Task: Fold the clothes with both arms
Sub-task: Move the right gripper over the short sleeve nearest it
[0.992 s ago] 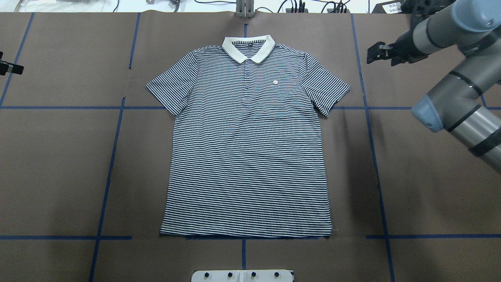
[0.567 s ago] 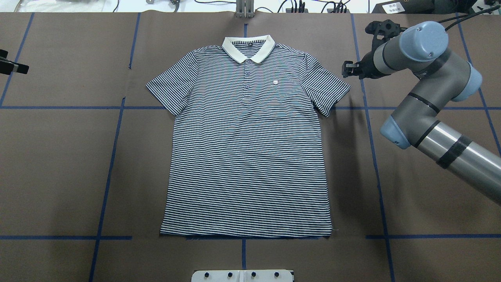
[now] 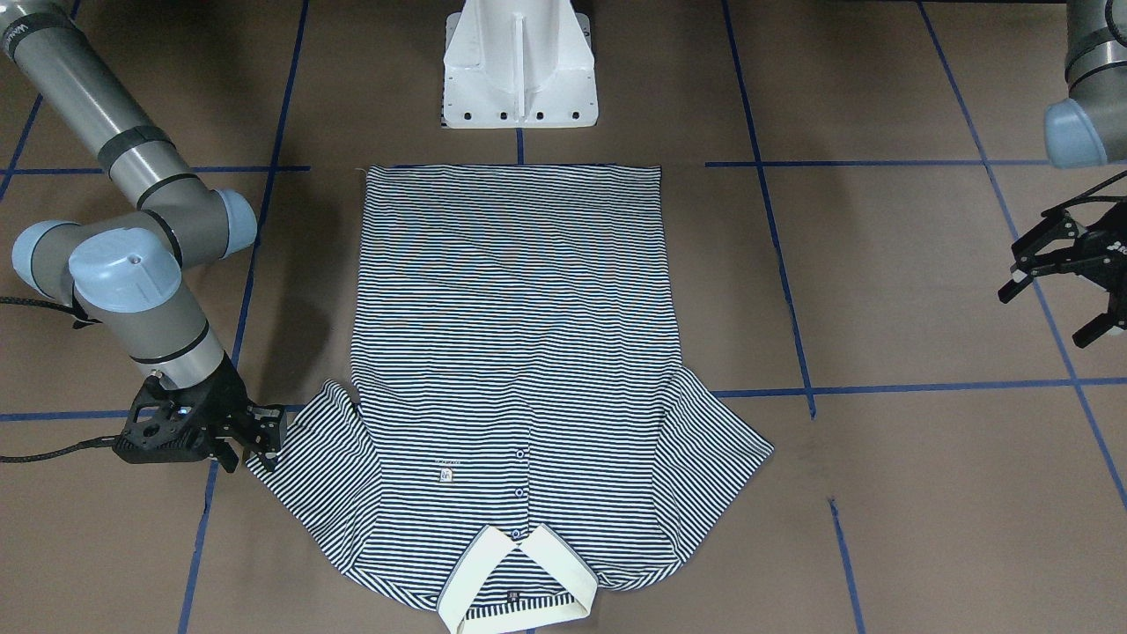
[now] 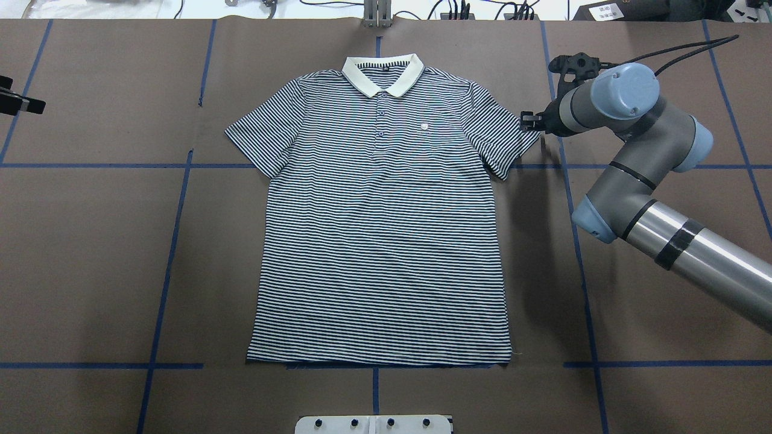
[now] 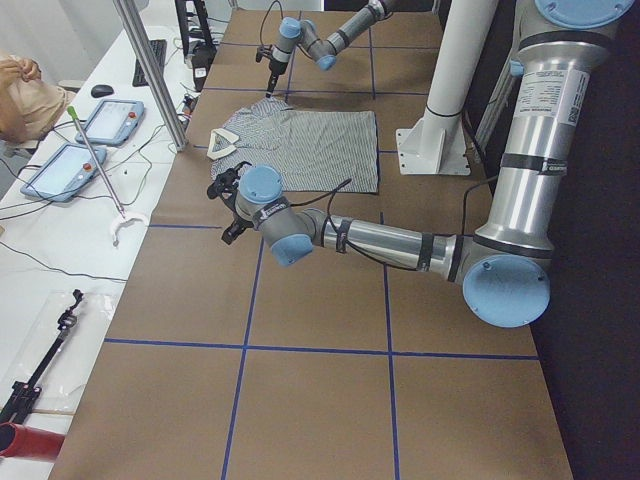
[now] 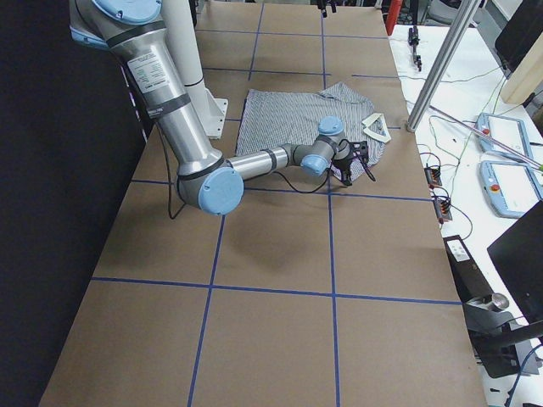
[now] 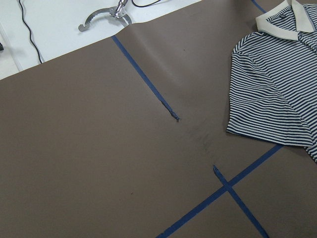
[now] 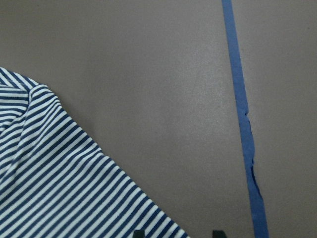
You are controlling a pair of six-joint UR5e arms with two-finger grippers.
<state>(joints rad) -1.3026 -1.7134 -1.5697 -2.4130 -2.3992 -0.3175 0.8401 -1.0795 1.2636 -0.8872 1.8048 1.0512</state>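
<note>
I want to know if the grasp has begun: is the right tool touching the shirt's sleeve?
Cannot tell. In the front-facing view the right tool overlaps the sleeve edge of the shirt, with its fingers down at the cloth, but no view shows whether they touch it.

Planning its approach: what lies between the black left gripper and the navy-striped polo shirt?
Front-facing view: from left gripper to striped polo shirt, only bare brown table and blue tape lines.
</note>
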